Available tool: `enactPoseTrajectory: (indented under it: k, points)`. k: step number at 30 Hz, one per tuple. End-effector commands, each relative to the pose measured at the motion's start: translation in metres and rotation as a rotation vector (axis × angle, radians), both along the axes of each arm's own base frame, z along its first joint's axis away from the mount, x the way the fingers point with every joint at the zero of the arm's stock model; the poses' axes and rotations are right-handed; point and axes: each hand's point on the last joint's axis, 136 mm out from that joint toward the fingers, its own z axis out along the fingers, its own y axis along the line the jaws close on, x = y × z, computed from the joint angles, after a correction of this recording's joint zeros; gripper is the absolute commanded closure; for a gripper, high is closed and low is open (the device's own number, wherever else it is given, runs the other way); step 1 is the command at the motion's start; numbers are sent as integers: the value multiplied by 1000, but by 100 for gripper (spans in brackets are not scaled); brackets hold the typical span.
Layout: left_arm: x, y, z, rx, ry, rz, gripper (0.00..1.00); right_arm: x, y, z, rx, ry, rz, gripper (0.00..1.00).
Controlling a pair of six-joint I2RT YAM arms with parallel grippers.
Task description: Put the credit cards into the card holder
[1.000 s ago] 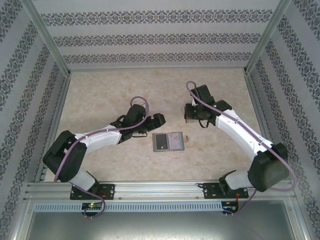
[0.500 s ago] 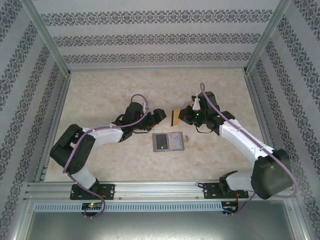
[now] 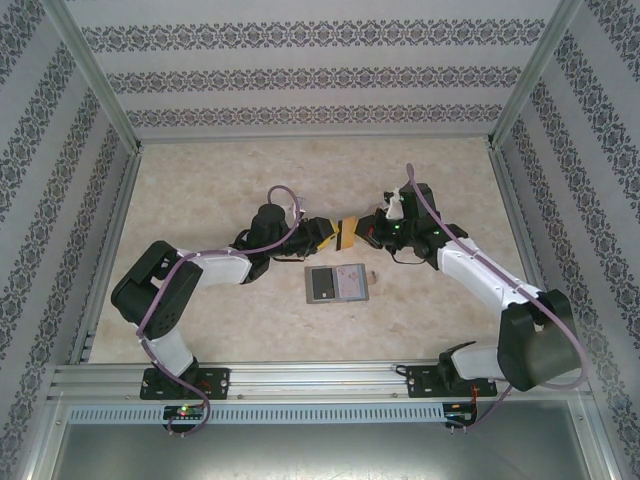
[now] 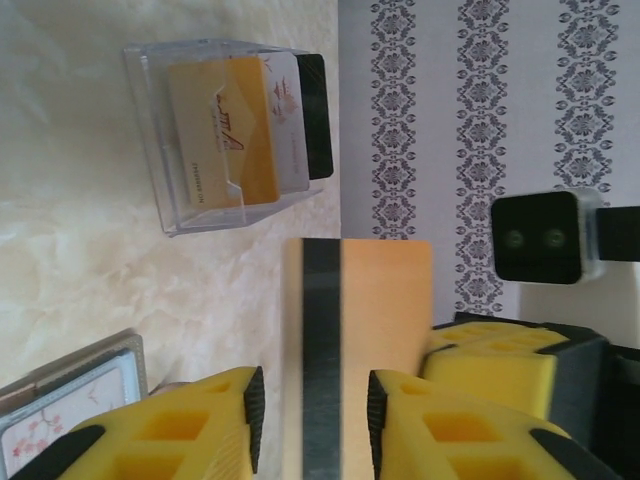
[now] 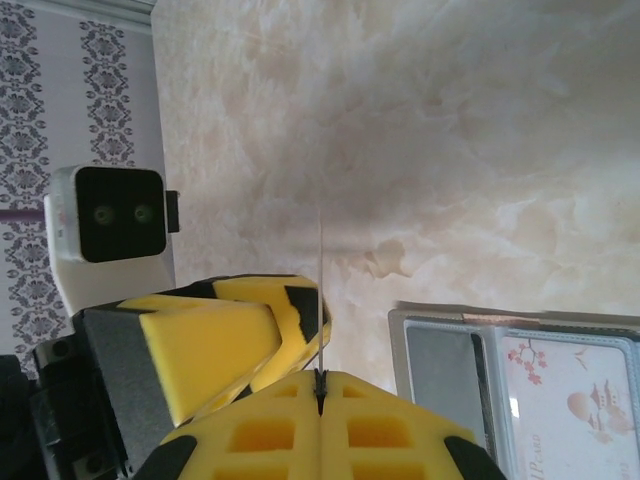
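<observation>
your left arm has swung in toward the middle. the left jaws were wide a second ago and have now come about half way shut. the orange card [image 4: 385, 300] now stands just beyond their tips, up in the air above the worktop [image 3: 200, 180]. i see a thin gap beside one jaw, so i judge they have no firm hold yet. the card stands on its edge, with its black stripe facing the left wrist camera.

on the card's other side, the right jaws are shut tight on it, pinching it flat, just as they were a second ago. the right arm has brought it a little way in to meet the left arm.

so this looks like a hand-over, one arm passing the card to the other. that is most likely to get a better hold for sliding it in.

the card holder [image 3: 338, 283] lies open on the worktop just in front of both jaws and has not moved. more cards [image 4: 225, 130] wait in the clear box [image 4: 150, 140]. this card is not in the holder yet.
</observation>
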Motion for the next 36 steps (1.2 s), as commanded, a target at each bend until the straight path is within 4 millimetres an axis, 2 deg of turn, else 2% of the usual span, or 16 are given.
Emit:
enactPoseTrajectory:
  k: [1,4,8,11,12,15,18,20,25,30,34,36]
  points:
    - [6,-3,26,-59,-75,-21,71,3,3,-1,50,7,5,96]
    - [4,-5,28,-62,-83,-39,79,5,4,-1,74,6,9,96]
    - [2,-3,29,-48,-88,-40,75,5,3,-2,89,9,6,96]
    - [1,0,24,-19,-75,-33,58,4,4,3,116,0,7,96]
    - [1,1,23,-15,-72,-28,56,5,4,5,124,-6,4,96]
    - [1,1,17,11,-60,-31,56,6,4,12,133,-43,6,96]
    - [1,-1,13,28,-53,-45,56,8,6,10,147,-34,4,96]
    - [2,-2,18,5,-66,-43,57,8,7,8,159,-27,6,96]
    - [1,-3,23,-1,-78,-55,74,8,11,3,176,-14,23,95]
    - [1,-1,24,1,-74,-44,90,6,9,-6,162,-5,34,87]
    - [2,0,29,-19,-75,-27,96,5,8,-10,179,-2,44,79]
    - [3,0,31,-31,-77,-21,99,6,7,-9,196,-12,43,78]
